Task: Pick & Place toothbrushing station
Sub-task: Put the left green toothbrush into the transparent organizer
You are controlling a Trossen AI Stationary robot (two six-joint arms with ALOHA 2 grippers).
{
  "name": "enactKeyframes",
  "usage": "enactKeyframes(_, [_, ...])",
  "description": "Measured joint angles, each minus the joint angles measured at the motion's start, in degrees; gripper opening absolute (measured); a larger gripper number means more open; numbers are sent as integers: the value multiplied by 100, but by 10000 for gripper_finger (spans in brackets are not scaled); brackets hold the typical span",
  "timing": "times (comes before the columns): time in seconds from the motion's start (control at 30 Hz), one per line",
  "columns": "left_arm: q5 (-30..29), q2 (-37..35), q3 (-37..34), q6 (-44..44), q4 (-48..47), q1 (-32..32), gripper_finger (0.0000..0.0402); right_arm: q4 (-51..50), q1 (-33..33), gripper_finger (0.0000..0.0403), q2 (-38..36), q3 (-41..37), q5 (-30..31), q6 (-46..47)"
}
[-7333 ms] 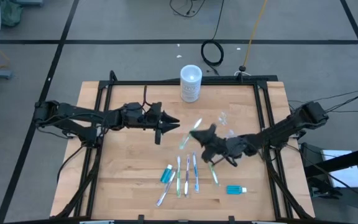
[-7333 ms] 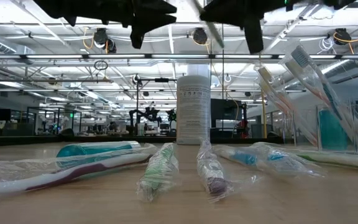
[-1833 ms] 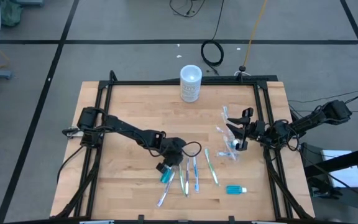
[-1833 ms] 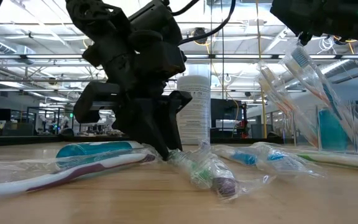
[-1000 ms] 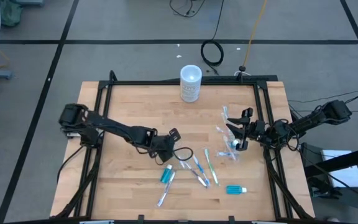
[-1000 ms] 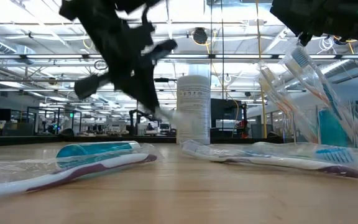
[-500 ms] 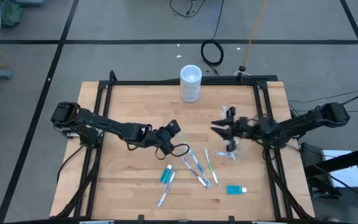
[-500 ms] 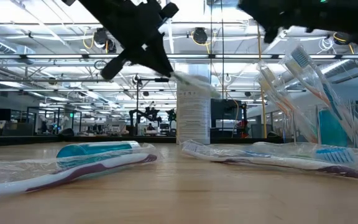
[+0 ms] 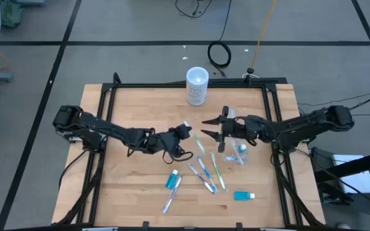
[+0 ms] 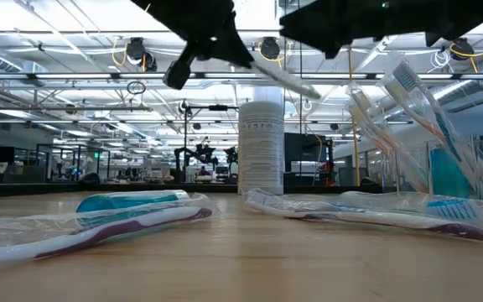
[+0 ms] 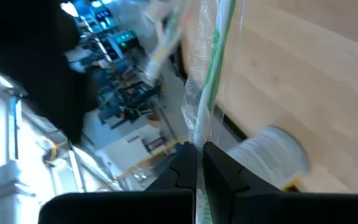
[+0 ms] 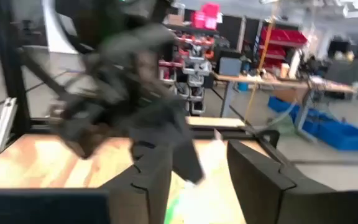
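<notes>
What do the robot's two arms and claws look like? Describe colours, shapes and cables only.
Both arms are black and slim, built of jointed segments. The left claw and right claw each end in two dark, tapering fingers. A thin black cable loops beside the left wrist.

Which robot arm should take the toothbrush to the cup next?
Probably the right one. The left claw is pinching the wrapped toothbrush up in the air, and the open right claw reaches toward it. The clear cup with toothbrushes stands on the right arm's side, so the right arm is nearer.

Left hand [image 10: 225, 46] apparently lifts wrapped toothbrush [image 10: 285, 82] above table [image 10: 241, 260].
</notes>
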Motion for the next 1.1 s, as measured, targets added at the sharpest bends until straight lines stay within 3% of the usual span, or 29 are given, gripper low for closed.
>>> enactKeyframes(0.27, [236, -2, 0, 1164, 866, -68, 18, -33, -416, 208, 252, -4, -103, 1457])
enactKeyframes(0.5, [435, -3, 0, 1854, 1129, 20, 13, -52, -659, 212, 253, -7, -1386, 2234])
enactKeyframes(0.83, [629, -4, 2, 2612, 1621, 321, 6, -93, -704, 210, 251, -9, -1339, 2159])
enactKeyframes(1.1, [1307, -7, 4, 2866, 1903, 544, 20, -37, -700, 188, 251, -9, -1180, 1905])
